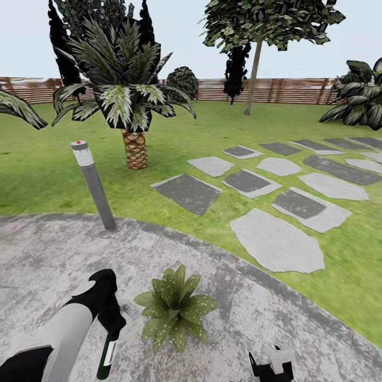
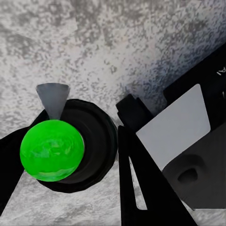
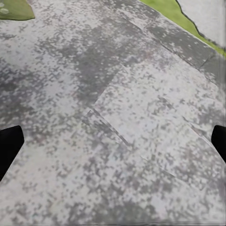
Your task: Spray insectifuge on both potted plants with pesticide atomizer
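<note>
While my left fingers [image 1: 110, 330] pinch the pesticide atomizer [image 1: 107, 354] beside the potted plant [image 1: 175, 307], a loose hold could tip its nozzle away; right fingers [image 3: 10, 143] spread

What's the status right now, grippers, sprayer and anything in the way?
Left gripper shut on the pesticide atomizer, beside one potted plant on the patio. Right gripper open, empty. Grey post stands beyond, not blocking.
</note>
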